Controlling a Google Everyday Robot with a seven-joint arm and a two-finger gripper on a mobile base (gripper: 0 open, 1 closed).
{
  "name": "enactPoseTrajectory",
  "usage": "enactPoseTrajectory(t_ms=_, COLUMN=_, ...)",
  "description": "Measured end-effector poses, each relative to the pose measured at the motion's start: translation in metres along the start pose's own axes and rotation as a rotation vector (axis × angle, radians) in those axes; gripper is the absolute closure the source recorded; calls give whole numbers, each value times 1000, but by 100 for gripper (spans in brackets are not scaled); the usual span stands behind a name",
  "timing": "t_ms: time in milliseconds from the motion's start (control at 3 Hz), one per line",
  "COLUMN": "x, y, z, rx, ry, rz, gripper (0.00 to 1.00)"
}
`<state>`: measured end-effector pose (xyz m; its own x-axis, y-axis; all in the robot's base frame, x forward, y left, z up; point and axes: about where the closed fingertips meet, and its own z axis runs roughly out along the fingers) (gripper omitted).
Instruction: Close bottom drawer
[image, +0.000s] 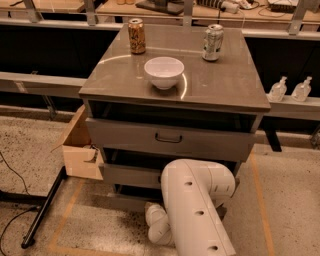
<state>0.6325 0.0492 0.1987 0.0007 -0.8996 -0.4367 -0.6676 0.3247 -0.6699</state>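
Note:
The grey cabinet (220, 85) has three drawers. The bottom drawer (127, 201) is the lowest and shortest; it stands a little out from the cabinet, and only the left part of its front shows. Its handle is hidden behind my white arm (197, 210). My gripper (156, 222) is low at the floor, right in front of the bottom drawer's front, left of the arm's thick link. The middle drawer (130, 176) and the top drawer (170, 140) also stand slightly out.
A white bowl (164, 71), a brown can (136, 36) and a silver can (213, 42) stand on the cabinet top. An open cardboard box (80, 150) sits at the cabinet's left. A black stand leg (45, 207) lies on the floor. Two bottles (278, 89) stand at right.

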Motion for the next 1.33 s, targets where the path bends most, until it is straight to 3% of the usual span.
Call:
enactPoseTrajectory(t_ms=1000, x=-9, y=-20, z=25, rx=34, ry=-8, rz=-32, gripper=100)
enactPoseTrajectory(t_ms=1333, x=-8, y=-22, z=27, rx=15, ry=-25, rz=-31, gripper=100)
